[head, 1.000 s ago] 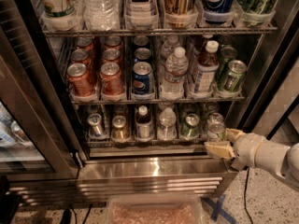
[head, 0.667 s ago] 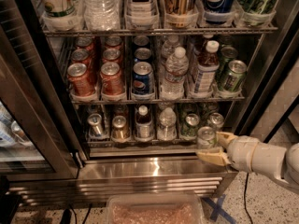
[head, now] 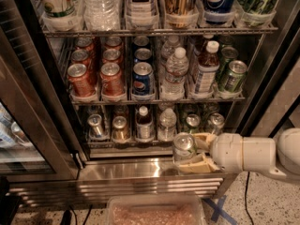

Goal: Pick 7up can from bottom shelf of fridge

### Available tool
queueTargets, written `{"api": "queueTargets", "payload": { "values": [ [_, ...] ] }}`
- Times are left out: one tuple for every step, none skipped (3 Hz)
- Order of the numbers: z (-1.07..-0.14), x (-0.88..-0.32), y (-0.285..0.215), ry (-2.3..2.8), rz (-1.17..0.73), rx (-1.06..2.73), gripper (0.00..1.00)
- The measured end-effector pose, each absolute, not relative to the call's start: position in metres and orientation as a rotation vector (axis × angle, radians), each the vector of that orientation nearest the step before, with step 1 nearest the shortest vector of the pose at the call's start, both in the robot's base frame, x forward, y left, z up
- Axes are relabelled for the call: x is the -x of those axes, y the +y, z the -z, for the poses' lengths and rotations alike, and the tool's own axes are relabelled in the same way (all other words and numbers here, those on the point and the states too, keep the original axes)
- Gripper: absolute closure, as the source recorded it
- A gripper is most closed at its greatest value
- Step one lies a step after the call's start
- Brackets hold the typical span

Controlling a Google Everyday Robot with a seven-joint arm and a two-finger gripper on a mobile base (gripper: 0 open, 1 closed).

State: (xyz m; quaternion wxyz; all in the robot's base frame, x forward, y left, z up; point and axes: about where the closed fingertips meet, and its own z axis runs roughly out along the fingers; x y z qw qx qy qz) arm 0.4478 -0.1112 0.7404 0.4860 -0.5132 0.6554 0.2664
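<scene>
The fridge (head: 140,172) stands open with three racks in view. My gripper (head: 191,152) reaches in from the right at the front of the bottom shelf (head: 124,145). It is shut on a 7up can (head: 183,146), a pale silver can. It holds the can upright just in front of the shelf edge, above the steel sill. One tan finger (head: 202,139) is behind the can and the other (head: 199,164) is in front of it. Two green cans (head: 192,122) (head: 216,121) stand on the bottom shelf behind it.
The bottom shelf also holds two cans (head: 96,124), a dark bottle (head: 144,123) and a water bottle (head: 167,123). Red cans (head: 79,78) and a Pepsi can (head: 143,78) stand on the rack above. The open glass door (head: 28,125) is at left, and a plastic bin (head: 154,212) on the floor below.
My gripper has moved left along the bottom shelf front and now holds a pale silver can, drawn out in front of the shelf edge.
</scene>
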Motion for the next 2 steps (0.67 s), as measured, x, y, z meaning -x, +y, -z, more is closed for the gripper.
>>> {"api": "queueTargets", "payload": {
  "values": [
    [-0.7647,-0.4376,-0.081,1.512,-0.792,1.306,1.0],
    [-0.7643,-0.4339,-0.0799,1.507,-0.804,1.317,1.0]
  ]
}}
